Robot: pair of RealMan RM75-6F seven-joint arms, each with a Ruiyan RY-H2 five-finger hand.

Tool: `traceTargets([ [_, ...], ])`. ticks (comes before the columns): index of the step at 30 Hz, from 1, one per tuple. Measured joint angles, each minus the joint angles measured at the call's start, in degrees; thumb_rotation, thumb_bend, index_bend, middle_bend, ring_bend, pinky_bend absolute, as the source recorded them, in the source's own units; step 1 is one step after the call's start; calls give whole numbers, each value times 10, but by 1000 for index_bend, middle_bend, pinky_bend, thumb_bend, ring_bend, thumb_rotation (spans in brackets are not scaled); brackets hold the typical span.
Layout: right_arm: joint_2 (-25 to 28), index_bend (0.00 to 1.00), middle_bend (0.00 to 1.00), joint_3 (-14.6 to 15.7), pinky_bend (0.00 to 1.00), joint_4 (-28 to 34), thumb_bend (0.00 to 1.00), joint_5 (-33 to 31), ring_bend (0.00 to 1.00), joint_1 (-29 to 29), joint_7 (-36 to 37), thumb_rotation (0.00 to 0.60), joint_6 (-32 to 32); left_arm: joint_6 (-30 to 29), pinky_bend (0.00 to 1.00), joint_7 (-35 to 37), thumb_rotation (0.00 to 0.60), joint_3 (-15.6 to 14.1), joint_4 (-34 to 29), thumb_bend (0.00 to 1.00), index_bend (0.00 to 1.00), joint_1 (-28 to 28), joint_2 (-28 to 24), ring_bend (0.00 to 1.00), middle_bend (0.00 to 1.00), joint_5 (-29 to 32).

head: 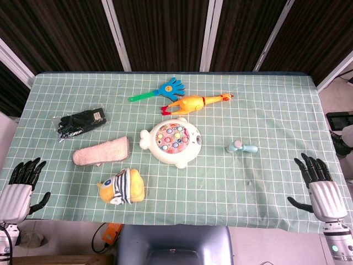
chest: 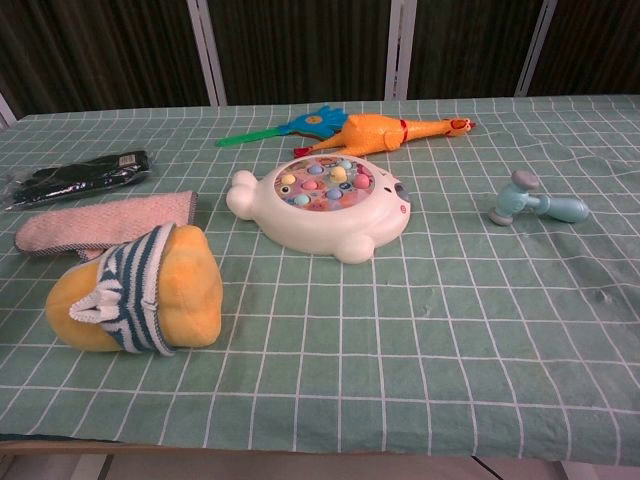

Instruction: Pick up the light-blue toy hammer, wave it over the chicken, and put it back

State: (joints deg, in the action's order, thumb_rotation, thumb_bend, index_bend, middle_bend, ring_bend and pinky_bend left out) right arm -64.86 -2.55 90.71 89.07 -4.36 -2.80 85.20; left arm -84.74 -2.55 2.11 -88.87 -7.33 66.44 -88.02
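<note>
Both hands, the left hand (head: 17, 187) at the lower left and the right hand (head: 319, 183) at the lower right, are seen empty with fingers spread. The light-blue plastic toy hammer (head: 241, 148) lies right of centre on the green checked surface (head: 265, 110); the orange rubber chicken (head: 194, 102) lies further up.

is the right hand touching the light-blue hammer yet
Apart. The head view shows the right hand open at the table's near edge, with bare cloth between it and the hammer.
</note>
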Motion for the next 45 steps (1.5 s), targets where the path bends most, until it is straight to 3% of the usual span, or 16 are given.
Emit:
traceTargets([
  [3,-10,33,0,-21,5,-26,123,-31,0,-20,20,600,-29,9,41,4,600,-3,1,309,0,-2,0,0,14,-3],
  [10,-43,244,0,-89,9,-173,123,-114,0,-120,72,600,-177,4,41,9,600,-6,1,308,0,-3,-1,0,13,-9],
  [17,-56,415,23,-126,30,-236,184,-161,0,-213,126,600,-312,3,41,4,600,-7,0,309,0,-3,-1,0,13,-9],
  [24,-93,559,108,-118,59,-276,276,-132,0,-263,183,600,-349,6,41,2,600,-8,-1,309,0,-3,-1,0,14,-8],
  [33,-138,590,131,-89,62,-302,433,-103,0,-283,193,600,-351,7,41,3,600,-10,-3,317,0,-3,-3,0,15,-9],
  [39,-167,614,143,-85,62,-324,481,-105,1,-297,182,600,-352,7,41,3,600,-11,-5,320,0,-3,-5,0,15,-10],
  [45,-184,571,143,-83,62,-342,485,-122,1,-306,166,600,-366,2,41,5,600,-11,-5,320,0,-2,-6,0,17,-13],
])
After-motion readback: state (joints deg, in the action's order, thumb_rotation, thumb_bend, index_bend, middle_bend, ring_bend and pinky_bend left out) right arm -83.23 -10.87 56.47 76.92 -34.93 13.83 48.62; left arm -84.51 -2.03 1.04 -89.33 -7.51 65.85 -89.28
